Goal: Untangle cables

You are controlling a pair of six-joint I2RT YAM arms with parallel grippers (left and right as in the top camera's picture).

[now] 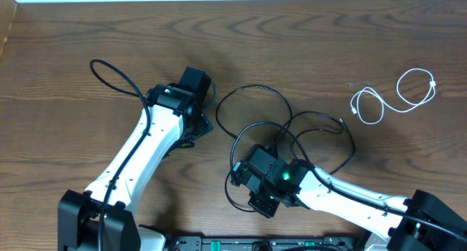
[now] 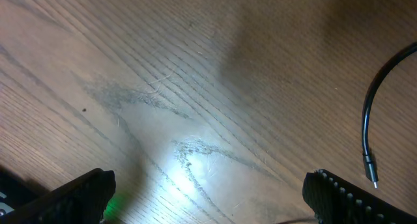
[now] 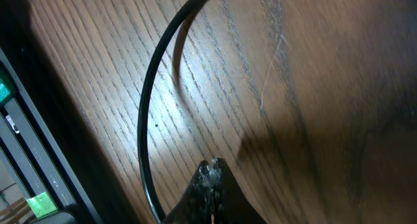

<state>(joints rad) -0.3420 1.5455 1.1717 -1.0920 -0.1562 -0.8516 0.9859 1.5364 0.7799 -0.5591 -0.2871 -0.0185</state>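
Though seemingly tangled, black cables [image 1: 252,87] rest.

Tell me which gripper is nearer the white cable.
Right. The right gripper is shut among the black cables, down-left of the white cable; the left gripper, open, is farther left beyond them.

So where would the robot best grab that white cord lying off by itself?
Probably on a single strand of the white cable, say the far arc of its larger loop, coming straight down with the jaws across it. It lies flat on the table in two open loops, so a sideways approach would likely just push it.
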